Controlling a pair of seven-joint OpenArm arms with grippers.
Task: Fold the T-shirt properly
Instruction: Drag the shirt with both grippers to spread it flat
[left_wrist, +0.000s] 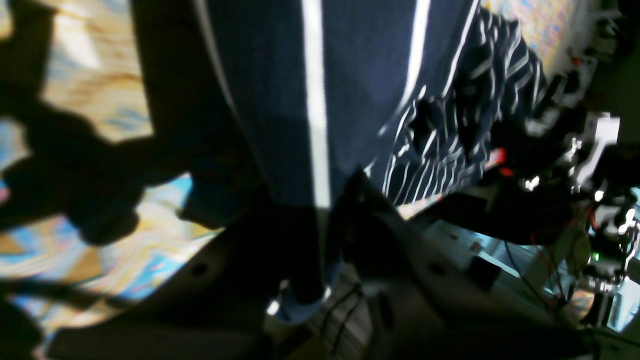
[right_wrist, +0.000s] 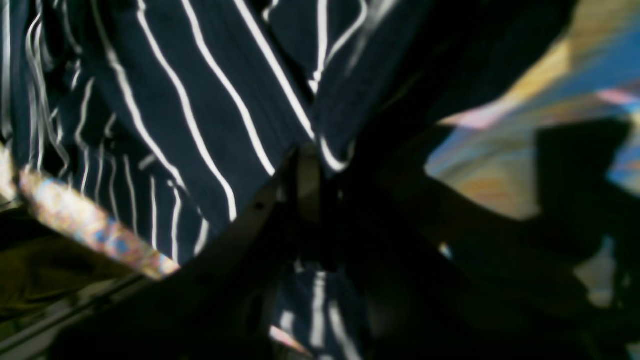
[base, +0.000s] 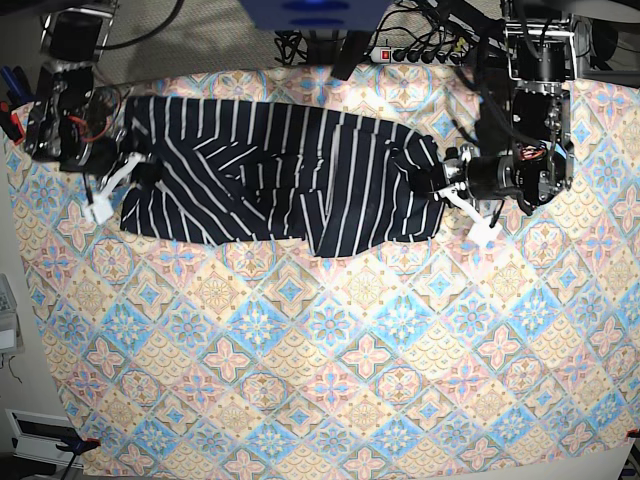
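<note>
The T-shirt is light, soft cloth that sags and slips easily. The left gripper and right gripper both clench its opposite edges, good places to hold.

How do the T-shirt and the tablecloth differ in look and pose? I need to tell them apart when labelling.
The T-shirt is dark navy with thin white stripes; the tablecloth is pastel, tiled in blue, orange and pink. The T-shirt is rumpled and partly folded over itself; the tablecloth lies flat. The T-shirt covers only a band along the far edge; the tablecloth spans nearly the whole view. Both are soft cloth, and the T-shirt lies on the tablecloth.
</note>
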